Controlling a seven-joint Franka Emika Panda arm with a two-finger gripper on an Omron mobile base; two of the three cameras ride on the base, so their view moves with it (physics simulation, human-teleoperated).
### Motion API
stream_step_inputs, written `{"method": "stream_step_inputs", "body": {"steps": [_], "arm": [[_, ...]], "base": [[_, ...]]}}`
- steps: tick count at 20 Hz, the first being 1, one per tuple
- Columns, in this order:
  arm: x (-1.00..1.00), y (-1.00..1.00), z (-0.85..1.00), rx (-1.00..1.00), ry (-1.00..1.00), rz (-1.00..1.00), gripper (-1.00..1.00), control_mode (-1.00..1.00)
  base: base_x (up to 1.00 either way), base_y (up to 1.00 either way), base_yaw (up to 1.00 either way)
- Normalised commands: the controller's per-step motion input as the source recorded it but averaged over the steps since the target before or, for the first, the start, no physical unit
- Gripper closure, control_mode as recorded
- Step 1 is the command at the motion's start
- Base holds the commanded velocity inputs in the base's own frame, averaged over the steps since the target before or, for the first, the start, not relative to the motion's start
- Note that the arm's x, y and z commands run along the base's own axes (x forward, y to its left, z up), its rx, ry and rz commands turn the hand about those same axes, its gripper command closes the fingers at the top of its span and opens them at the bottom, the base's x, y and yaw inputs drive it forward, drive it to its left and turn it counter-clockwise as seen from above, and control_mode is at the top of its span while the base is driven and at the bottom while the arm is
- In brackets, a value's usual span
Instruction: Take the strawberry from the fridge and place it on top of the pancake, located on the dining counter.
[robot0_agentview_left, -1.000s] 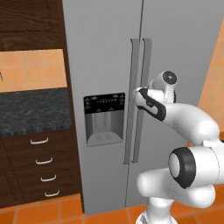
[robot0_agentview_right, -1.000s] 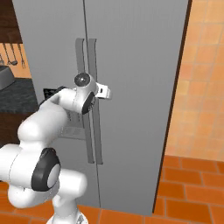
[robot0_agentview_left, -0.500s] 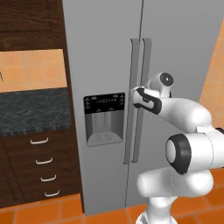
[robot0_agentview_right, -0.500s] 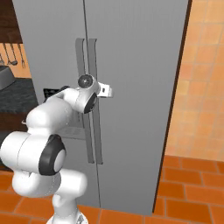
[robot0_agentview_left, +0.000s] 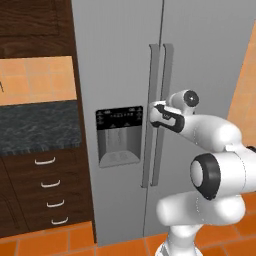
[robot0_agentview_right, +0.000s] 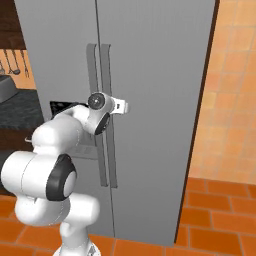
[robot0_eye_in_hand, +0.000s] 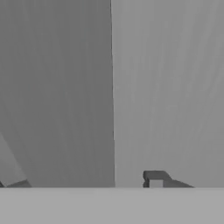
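At the fridge (robot0_agentview_left: 125, 75) front in the left base view, the white arm reaches in from the lower right and sets its gripper (robot0_agentview_left: 153, 111) against the 2 long vertical handles (robot0_agentview_left: 159, 100), level with the black-panelled water dispenser (robot0_agentview_left: 119, 135) on the left door. Both doors are closed, so the strawberry inside is hidden. Dark wood drawers (robot0_agentview_left: 47, 185) sit under a black counter top (robot0_agentview_left: 37, 127) to the left.

In the right base view, the arm rises from the lower left — the hand (robot0_agentview_right: 102, 107) meets the handles (robot0_agentview_right: 100, 75) about midway up the fridge (robot0_agentview_right: 155, 100), beside an orange tiled wall (robot0_agentview_right: 230, 90).

In the hand view, a grey door surface (robot0_eye_in_hand: 166, 87) is seen close up, with 2 dark fingertips (robot0_eye_in_hand: 154, 179) at the bottom. Whether the fingers have clamped a handle — I cannot tell.
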Motion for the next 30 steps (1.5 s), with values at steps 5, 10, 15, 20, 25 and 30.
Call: {"method": "stream_step_inputs", "body": {"steps": [5,10,15,20,25,30], "arm": [[-0.65,-0.28,0.13,0.05,0.15,-0.07,1.0,-1.0],[-1.0,-0.62,0.0,0.06,0.03,-0.14,1.0,-1.0],[-1.0,-0.98,-0.01,0.11,0.0,-0.12,1.0,-1.0],[-1.0,-1.0,-0.01,0.12,0.0,-0.1,1.0,-1.0],[-1.0,-1.0,0.0,0.09,0.0,-0.1,1.0,-1.0],[-1.0,-0.63,0.14,0.05,0.01,-0.21,-1.0,-1.0]], "base": [[0.0,0.0,0.0],[0.0,0.0,0.0],[0.0,0.0,0.0],[0.0,0.0,0.0],[0.0,0.0,0.0],[0.0,0.0,0.0]]}}
